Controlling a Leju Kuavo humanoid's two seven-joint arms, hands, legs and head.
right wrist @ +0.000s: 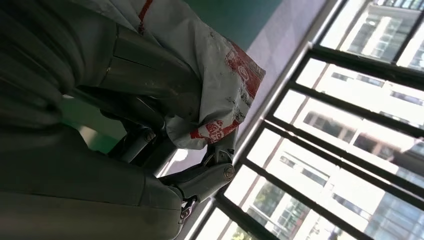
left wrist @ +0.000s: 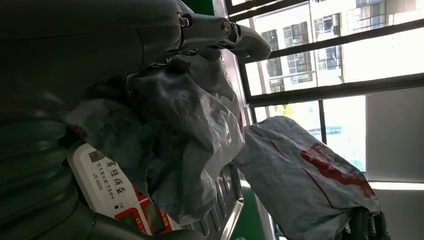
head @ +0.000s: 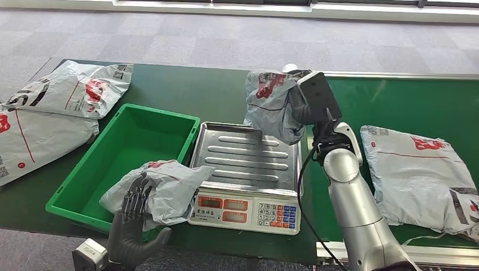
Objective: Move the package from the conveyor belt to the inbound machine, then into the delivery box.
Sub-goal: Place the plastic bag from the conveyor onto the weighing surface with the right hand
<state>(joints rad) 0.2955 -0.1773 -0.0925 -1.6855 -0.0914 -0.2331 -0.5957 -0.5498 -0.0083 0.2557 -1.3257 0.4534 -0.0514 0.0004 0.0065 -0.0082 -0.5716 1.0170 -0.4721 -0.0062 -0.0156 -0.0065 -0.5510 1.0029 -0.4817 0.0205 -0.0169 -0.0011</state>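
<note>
Package (head: pixel 271 104), grey poly mailer with red print, gripped by right robot hand (head: pixel 308 107), raised above far edge of scale (head: pixel 248 164); lower part hangs near steel pan's back right corner, contact unclear. Right wrist view: fingers wrapped around bag (right wrist: pixel 220 90), closed firmly on it. Bag crumpled, long axis roughly vertical, drooping down and left from the robot hand toward the pan.

Second package (head: pixel 164 192) at left robot hand (head: pixel 135 214), fingers open against its near side; it sits over the right rim of the green box (head: pixel 101 169), just beside the scale's left edge. Left wrist view shows that bag (left wrist: pixel 185 130) bunched against the palm, scale label under it.

Key relation: scale pan lies below and slightly toward robot from the right-held package, so likely next is lower and release onto pan. One at left hand is nearer the box, needs shift left to drop in.

More mailers on green tabletop (head: pixel 186 90): two far left (head: pixel 73 87), one right (head: pixel 418 175).
</note>
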